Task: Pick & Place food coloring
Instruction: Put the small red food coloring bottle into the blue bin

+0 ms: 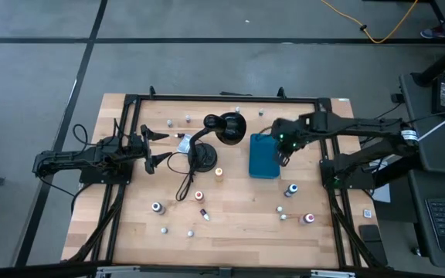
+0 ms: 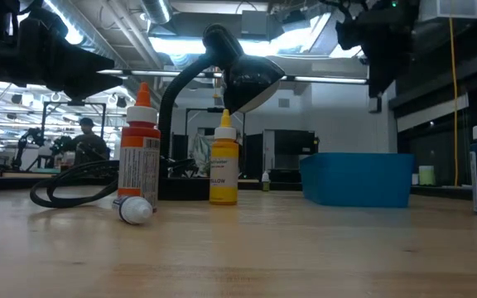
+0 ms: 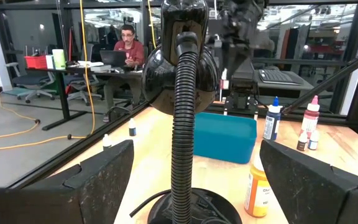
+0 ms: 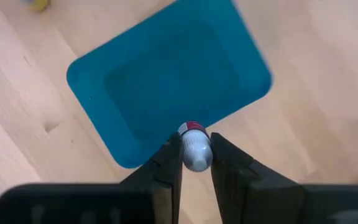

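Observation:
Several tiny food coloring bottles stand or lie scattered over the wooden table (image 1: 238,232), among them a yellow one (image 1: 219,173) and a blue-capped one (image 1: 290,190). The low view shows a red bottle (image 2: 139,145), a yellow bottle (image 2: 224,161) and one lying on its side (image 2: 135,209). My right gripper (image 1: 284,143) hangs over the teal box (image 1: 263,157) and is shut on a small whitish bottle (image 4: 196,149). My left gripper (image 1: 154,147) waits open at the table's left, facing the black desk lamp (image 1: 215,135). My right gripper (image 4: 196,158) pinches the small whitish bottle by its body (image 4: 196,155) between the two fingers (image 4: 168,163), coming from above and pointing down. The red-labeled end (image 4: 191,128) sticks out past the fingertips. The bottle is lifted clear, above the edge of the teal box (image 4: 166,81).
The black lamp's base (image 1: 202,158), ribbed neck (image 3: 184,124) and cord (image 1: 184,181) sit mid-table between the arms. More bottles line the far edge (image 1: 188,119). A person (image 3: 126,43) sits at a desk beyond the table.

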